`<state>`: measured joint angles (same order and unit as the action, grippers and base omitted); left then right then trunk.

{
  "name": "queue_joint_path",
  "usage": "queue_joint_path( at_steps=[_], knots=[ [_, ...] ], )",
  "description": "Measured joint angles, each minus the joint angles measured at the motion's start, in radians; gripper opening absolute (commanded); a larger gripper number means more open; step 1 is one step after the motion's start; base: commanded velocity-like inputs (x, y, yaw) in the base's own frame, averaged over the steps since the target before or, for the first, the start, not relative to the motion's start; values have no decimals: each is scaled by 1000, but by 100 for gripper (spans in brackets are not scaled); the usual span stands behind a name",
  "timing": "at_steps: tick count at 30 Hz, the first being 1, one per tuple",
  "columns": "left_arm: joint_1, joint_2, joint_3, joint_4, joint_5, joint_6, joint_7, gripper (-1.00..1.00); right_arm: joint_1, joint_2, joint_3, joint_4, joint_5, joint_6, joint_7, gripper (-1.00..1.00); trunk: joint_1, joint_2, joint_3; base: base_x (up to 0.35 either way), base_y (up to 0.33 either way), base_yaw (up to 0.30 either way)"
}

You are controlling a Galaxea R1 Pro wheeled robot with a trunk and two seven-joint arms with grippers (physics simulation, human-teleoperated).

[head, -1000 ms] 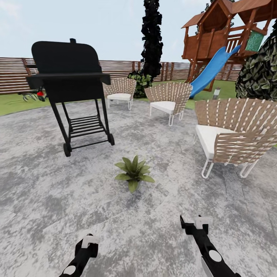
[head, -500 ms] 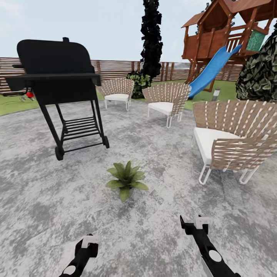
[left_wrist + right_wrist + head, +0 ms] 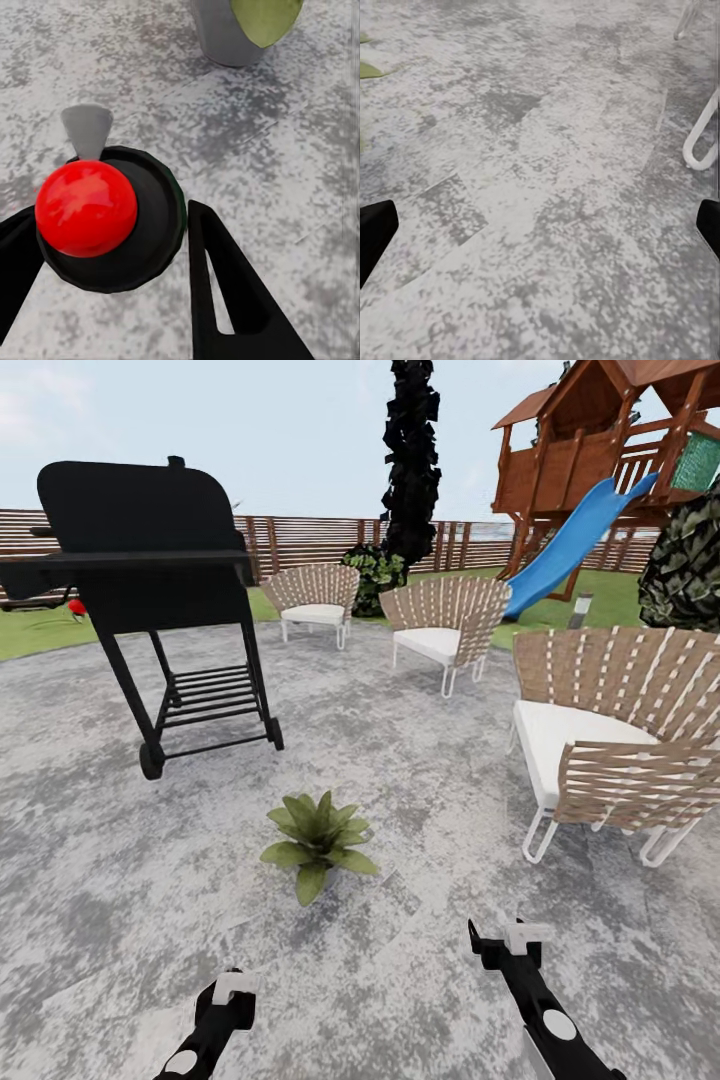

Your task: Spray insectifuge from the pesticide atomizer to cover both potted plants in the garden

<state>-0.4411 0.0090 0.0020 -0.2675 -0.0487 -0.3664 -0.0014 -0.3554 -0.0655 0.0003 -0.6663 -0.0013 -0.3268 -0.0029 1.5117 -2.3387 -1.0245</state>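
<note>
One plant (image 3: pixel 318 842) sits on the patio (image 3: pixel 120 880) ahead of my arms, its pot (image 3: pixel 225 34) cut off at the left wrist view's edge, and I cannot make out a second. My left gripper (image 3: pixel 112 277) is closed around the atomizer (image 3: pixel 105 217), seen end-on so its body is hidden; my right gripper (image 3: pixel 540 229) is spread wide and empty. Open paving lies between the grill (image 3: pixel 150 560) and the nearest chair (image 3: pixel 620 740).
</note>
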Motion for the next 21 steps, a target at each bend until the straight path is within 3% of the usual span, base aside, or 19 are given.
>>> queue_joint_path(
  at_steps=[9,21],
  knots=[
    [0,0,-1,0,0,0,0,-100,0,0,0,1,1,0,0,100,0,0,0,173,-230,58],
    [0,1,0,0,0,1,0,-100,0,0,1,3,1,0,0,100,0,0,0,149,-241,235]
  ],
)
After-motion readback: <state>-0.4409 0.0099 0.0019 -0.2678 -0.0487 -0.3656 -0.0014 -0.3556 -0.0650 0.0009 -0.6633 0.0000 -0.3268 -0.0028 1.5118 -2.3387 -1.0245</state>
